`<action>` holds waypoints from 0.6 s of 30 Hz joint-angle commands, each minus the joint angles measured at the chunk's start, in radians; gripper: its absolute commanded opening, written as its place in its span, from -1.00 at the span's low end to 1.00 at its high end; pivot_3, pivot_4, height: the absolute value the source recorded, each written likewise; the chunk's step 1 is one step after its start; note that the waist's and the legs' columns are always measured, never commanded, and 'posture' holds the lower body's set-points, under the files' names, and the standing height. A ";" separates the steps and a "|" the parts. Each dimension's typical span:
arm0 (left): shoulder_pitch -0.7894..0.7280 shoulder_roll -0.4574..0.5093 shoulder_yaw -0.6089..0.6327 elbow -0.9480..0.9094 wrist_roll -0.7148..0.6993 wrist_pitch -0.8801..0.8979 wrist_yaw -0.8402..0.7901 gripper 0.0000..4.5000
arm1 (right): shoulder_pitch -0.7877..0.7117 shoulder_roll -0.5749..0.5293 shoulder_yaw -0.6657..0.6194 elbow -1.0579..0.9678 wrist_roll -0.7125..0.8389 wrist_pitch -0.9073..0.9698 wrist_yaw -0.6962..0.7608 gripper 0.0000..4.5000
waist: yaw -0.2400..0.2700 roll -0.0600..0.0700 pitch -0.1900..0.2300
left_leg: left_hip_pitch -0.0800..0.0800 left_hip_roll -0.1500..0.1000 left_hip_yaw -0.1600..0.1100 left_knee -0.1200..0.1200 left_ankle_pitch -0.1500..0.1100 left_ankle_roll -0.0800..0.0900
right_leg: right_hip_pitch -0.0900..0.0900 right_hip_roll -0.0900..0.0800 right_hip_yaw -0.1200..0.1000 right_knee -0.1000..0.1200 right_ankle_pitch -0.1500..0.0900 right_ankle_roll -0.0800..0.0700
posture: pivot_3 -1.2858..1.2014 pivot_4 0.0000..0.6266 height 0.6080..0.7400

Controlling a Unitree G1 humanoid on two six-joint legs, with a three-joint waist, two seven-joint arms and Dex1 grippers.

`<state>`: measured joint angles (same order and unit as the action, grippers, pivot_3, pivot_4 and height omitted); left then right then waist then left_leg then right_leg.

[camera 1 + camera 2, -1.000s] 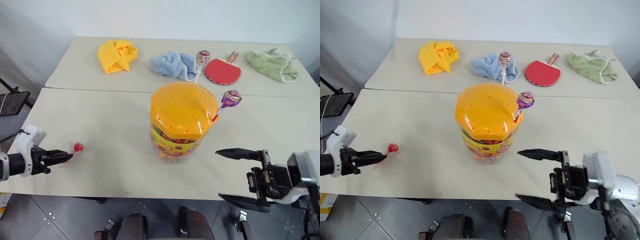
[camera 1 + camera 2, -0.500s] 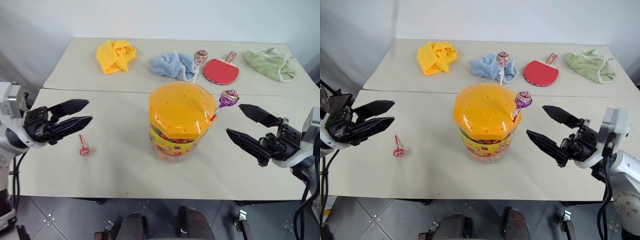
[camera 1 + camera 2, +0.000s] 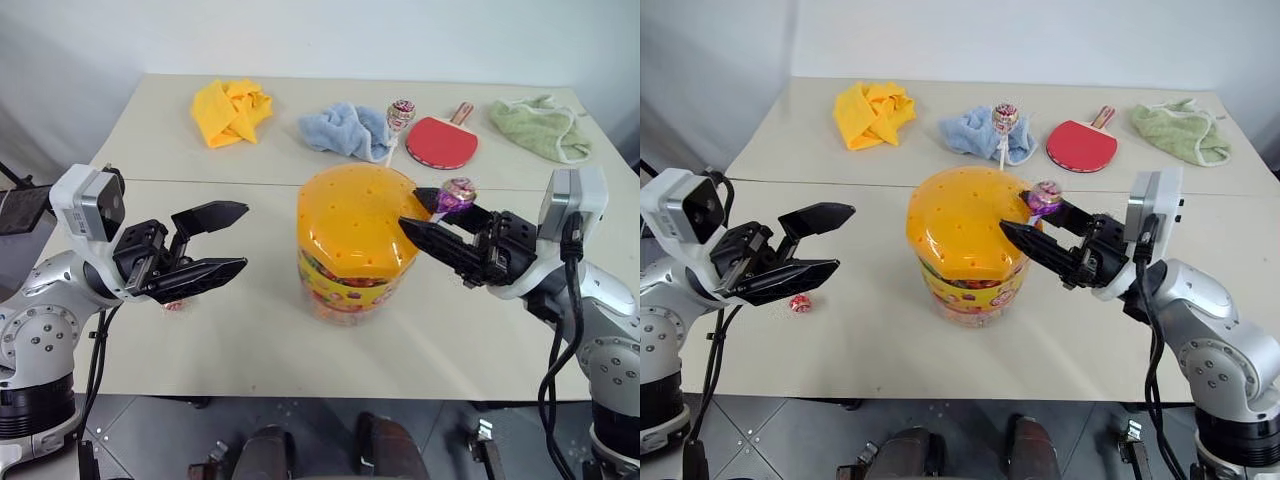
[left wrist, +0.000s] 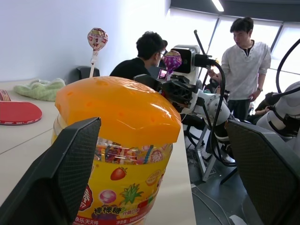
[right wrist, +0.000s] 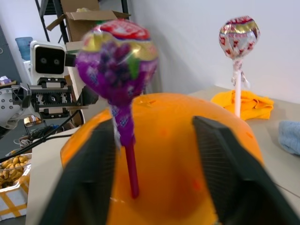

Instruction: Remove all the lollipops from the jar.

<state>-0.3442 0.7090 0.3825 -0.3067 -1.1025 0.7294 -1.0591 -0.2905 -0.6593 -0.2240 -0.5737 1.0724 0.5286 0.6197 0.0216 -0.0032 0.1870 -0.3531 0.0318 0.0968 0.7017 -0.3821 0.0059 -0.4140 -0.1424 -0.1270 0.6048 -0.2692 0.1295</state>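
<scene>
The jar [image 3: 352,285], clear with a domed orange lid [image 3: 355,222], stands mid-table. A purple lollipop [image 3: 457,194] sticks up from the lid's right side, and a pinkish patterned lollipop [image 3: 401,113] rises at its back. My right gripper [image 3: 410,208] reaches over the lid. Its fingers [image 5: 89,178] stand apart on either side of the purple lollipop's stick [image 5: 131,168], clear of it. My left gripper [image 3: 238,238] hovers open left of the jar, pointing at it. Below it a red lollipop [image 3: 798,303] lies on the table.
On the far table lie a yellow cloth [image 3: 233,108], a blue cloth [image 3: 345,130], a red paddle [image 3: 445,140] and a green cloth [image 3: 538,125]. A seam [image 3: 200,182] splits the two tables. In the left wrist view, people [image 4: 243,61] are behind the jar.
My left gripper let go of the red lollipop, opened wide and swung up and right toward the jar. My right gripper rose to the lid and narrowed around the purple lollipop's stick.
</scene>
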 commanded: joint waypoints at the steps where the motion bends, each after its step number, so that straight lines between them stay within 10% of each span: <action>1: -0.004 -0.008 0.010 -0.028 -0.028 -0.023 -0.012 1.00 | -0.004 -0.001 -0.039 -0.019 0.018 -0.008 0.002 -0.47 | 0.000 0.000 0.000 | 0.000 0.000 0.000 0.000 0.000 0.000 | 0.000 0.000 0.000 0.000 0.000 0.000 | 0.03 -0.52 1.00; 5: -0.019 -0.023 -0.002 -0.027 -0.033 -0.030 -0.017 1.00 | -0.035 0.011 -0.111 0.003 0.095 -0.032 0.005 -0.99 | 0.001 0.000 0.000 | 0.000 0.000 0.000 0.001 0.000 0.000 | 0.000 0.000 0.000 0.000 0.000 0.000 | 0.03 -0.52 1.00; 13: -0.032 -0.006 -0.048 -0.019 0.049 -0.101 -0.112 1.00 | 0.008 -0.162 -0.424 0.167 0.294 0.083 -0.082 -0.99 | 0.006 0.000 0.000 | -0.001 0.000 0.000 0.000 0.000 0.000 | 0.000 0.000 0.000 0.000 0.000 0.000 | 0.03 -0.52 1.00; 18: -0.006 0.044 -0.141 -0.010 0.186 -0.206 -0.257 1.00 | 0.440 -0.495 -0.411 0.343 -0.195 0.251 -0.038 -0.99 | 0.012 -0.002 -0.002 | -0.002 -0.001 0.001 -0.002 -0.001 0.002 | 0.002 0.001 -0.001 -0.009 0.000 0.000 | 0.03 -0.52 1.00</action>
<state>-0.3451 0.7474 0.2535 -0.3028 -0.9352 0.5582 -1.2817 0.0953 -1.1050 -0.6563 -0.2528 1.0141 0.7361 0.5936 0.0338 -0.0052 0.1854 -0.3549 0.0312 0.1001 0.6990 -0.3826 0.0081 -0.4123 -0.1417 -0.1269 0.5938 -0.2692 0.1296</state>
